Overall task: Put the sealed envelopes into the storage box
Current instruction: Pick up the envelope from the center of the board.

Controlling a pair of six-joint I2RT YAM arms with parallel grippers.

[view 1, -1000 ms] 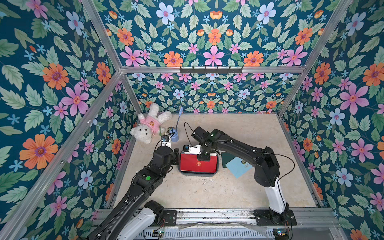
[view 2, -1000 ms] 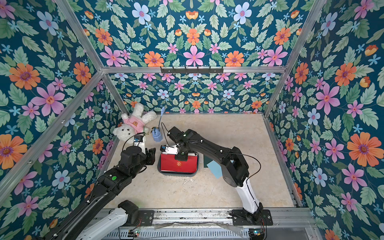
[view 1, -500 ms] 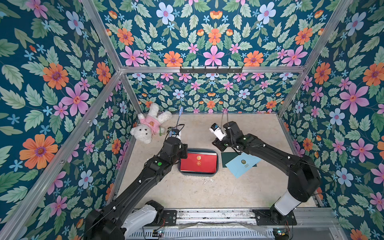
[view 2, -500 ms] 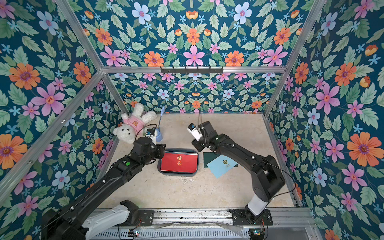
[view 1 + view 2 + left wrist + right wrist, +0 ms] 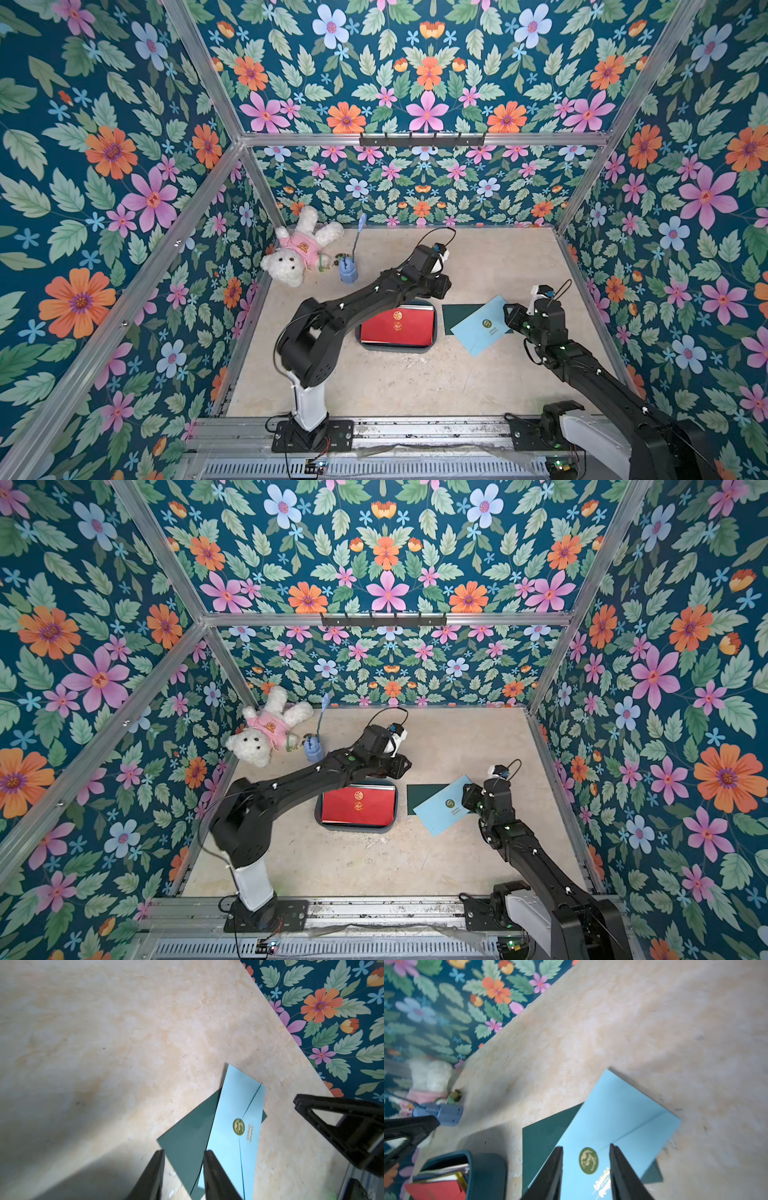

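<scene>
The desk (image 5: pixel 415 386) carries everything. The storage box (image 5: pixel 395 350) sits near its middle, already stacked with envelopes, a red envelope (image 5: pixel 397 326) lying flat on top. Just right of the box, outside it, two sealed envelopes remain. A light blue envelope (image 5: pixel 478 330) lies slantwise across a dark green envelope (image 5: pixel 455 316), covering its right part.

My right pincer (image 5: pixel 585 1149) hangs over the blue one with its jaws moderately apart and nothing in them. My left pincer (image 5: pixel 184 1153) reaches past the far right corner of the box and hovers above the bare end of the green one, jaws narrowly apart and also empty.

I judge the step to be lifting the blue envelope, since it lies on top. Flat paper gives little to bite. I should come down at an edge that rides up over the green sheet, where one finger can get underneath, and close only once paper sits between the jaws. The left pincer could press the green sheet down so it does not drag along, but my two arms are close, so only one should move at a time. The box is barely bigger than an envelope, so I must square the long sides before lowering.

The round seal (image 5: pixel 588 1160) faces up; I should grip clear of it.
</scene>
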